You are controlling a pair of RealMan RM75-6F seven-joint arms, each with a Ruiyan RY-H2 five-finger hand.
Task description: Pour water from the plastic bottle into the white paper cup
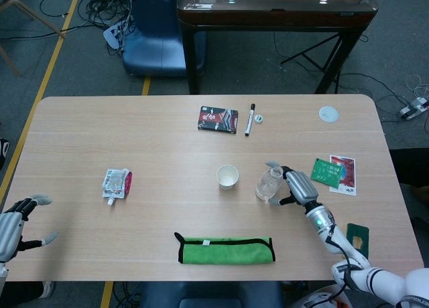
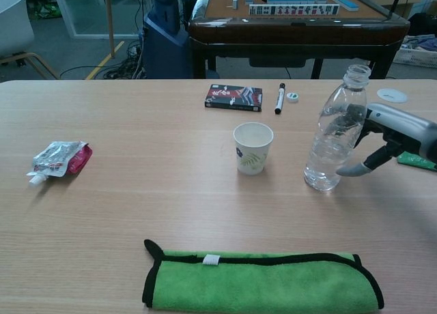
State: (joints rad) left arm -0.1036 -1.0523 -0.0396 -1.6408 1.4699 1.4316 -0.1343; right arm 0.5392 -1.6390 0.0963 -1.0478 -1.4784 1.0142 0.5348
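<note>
The clear plastic bottle (image 2: 332,133), uncapped and partly filled, stands on the table right of the white paper cup (image 2: 252,147). My right hand (image 2: 392,133) wraps it from the right. The fingers show through the plastic on the far side, and the thumb (image 2: 355,168) lies against the near side low down. The head view shows the same: the right hand (image 1: 298,185) around the bottle (image 1: 267,185), with the cup (image 1: 227,177) to its left. My left hand (image 1: 17,222) hovers at the table's near left edge, fingers spread, holding nothing.
A folded green cloth (image 2: 263,280) lies at the near edge. A crumpled pouch (image 2: 58,158) sits to the left. At the back are a dark box (image 2: 233,97), a marker (image 2: 279,97) and a small cap (image 2: 292,96). Green and printed cards (image 1: 334,172) lie behind the right hand.
</note>
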